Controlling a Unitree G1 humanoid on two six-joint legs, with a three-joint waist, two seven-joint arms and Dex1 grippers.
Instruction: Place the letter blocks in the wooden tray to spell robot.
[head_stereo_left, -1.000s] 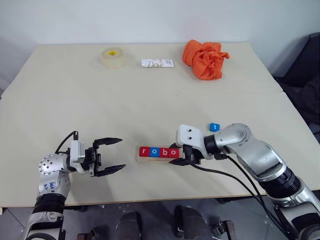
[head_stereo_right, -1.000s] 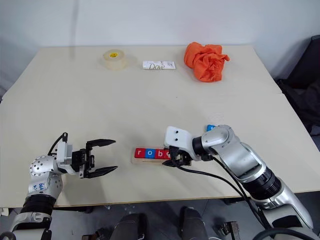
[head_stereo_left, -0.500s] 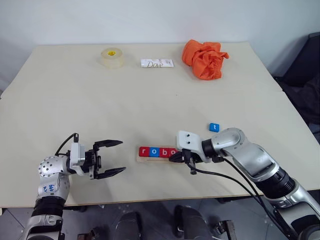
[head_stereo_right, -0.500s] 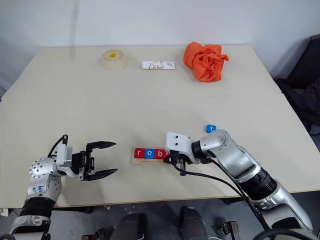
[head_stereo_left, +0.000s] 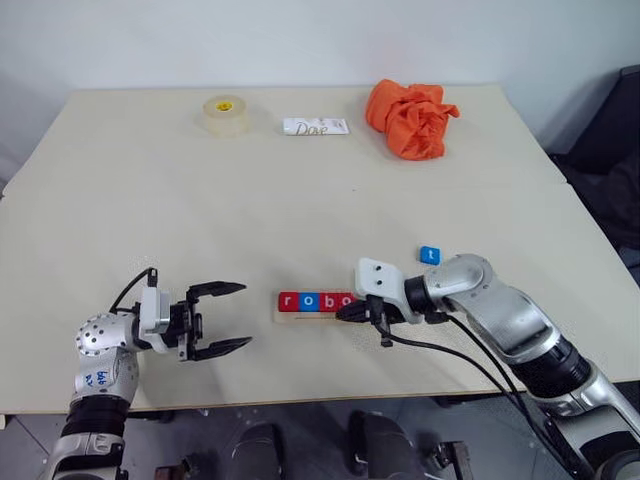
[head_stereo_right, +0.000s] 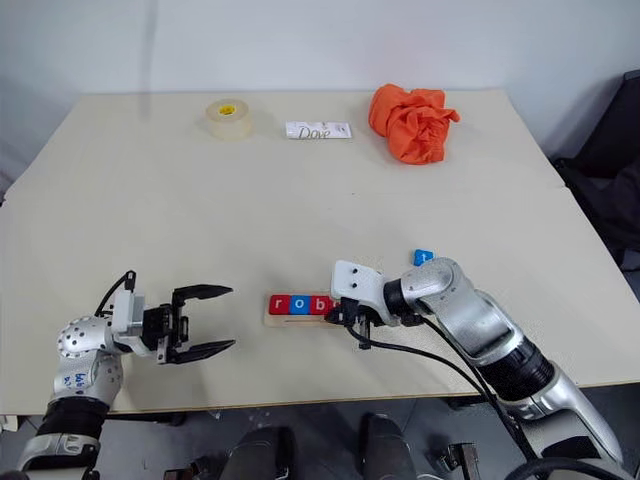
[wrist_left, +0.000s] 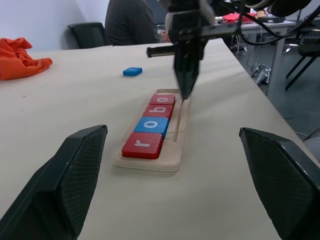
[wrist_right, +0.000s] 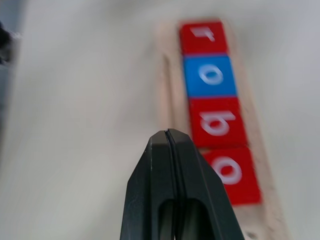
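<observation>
While the left gripper (head_stereo_left: 222, 318) hangs at the near left of the table (head_stereo_left: 300, 200) with its two black fingers spread wide and nothing between them, the wooden tray (wrist_left: 176, 145) lies just to its right near the front edge, holding four tiles in a row: a red r (wrist_left: 143, 144), a blue o (wrist_left: 152, 124), a red b (wrist_left: 157, 111) and a red o (wrist_left: 163, 99). The right gripper (head_stereo_left: 347, 313) sits at the tray's right end, its fingers pressed tight together on nothing, tips down by the groove beside the last red tile. Further right and a little back, apart from the tray, the blue t (head_stereo_left: 429, 255) lies flat on the table. So the word seems to lack only its final letter, and settling the red o in the tray is the step in hand. The next move likely calls for the right gripper to lift clear, open, and reach back to the blue tile, then set it flush against the red o without nudging the row.
</observation>
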